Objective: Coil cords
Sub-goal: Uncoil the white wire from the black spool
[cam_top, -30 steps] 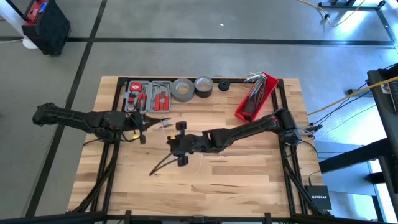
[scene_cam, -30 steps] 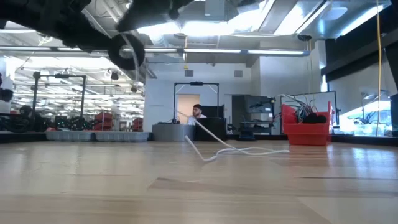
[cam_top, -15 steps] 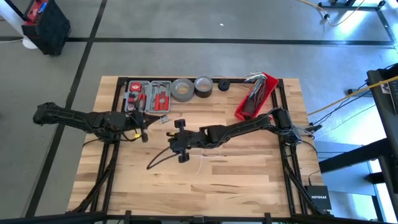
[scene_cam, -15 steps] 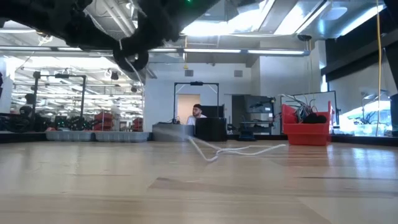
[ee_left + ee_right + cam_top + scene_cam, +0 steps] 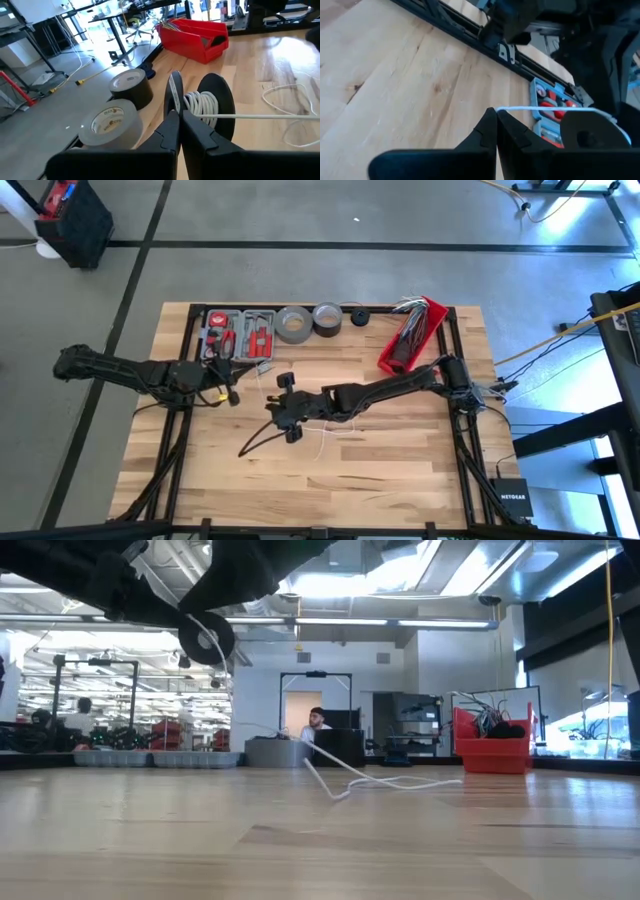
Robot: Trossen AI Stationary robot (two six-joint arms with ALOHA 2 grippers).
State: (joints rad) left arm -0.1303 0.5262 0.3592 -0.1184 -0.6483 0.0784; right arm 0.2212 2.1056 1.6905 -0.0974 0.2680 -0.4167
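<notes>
The thin white cord is partly wound on a black spool (image 5: 202,102), and its loose rest lies in curves on the table (image 5: 320,438) (image 5: 385,781). My left gripper (image 5: 178,117) (image 5: 232,391) is shut on the spool above the table's left half. My right gripper (image 5: 494,111) (image 5: 270,404) is just to the right of the spool and is shut on the cord. In the low view the spool (image 5: 207,637) hangs well above the tabletop. My left gripper pinches the rim of one spool flange (image 5: 174,92) between its two fingers, coming nearly level from the table's left. The spool is lifted clear of the table with its wound cord beside the fingers. My right gripper pinches a single strand of the cord (image 5: 496,108) between its fingers, slanting down from the table's right. From there the strand runs straight to the spool (image 5: 592,131).
Along the far edge stand a grey tool case (image 5: 240,333), two grey tape rolls (image 5: 292,323) (image 5: 327,316) and a red bin (image 5: 412,335) with wires. A dark cable (image 5: 260,444) trails over the table's middle. Bare wood lies toward the near edge.
My left gripper has turned a little at the wrist, and the spool has swung with it. The loose cord on the table has shifted slightly and lies in a flatter curve.
</notes>
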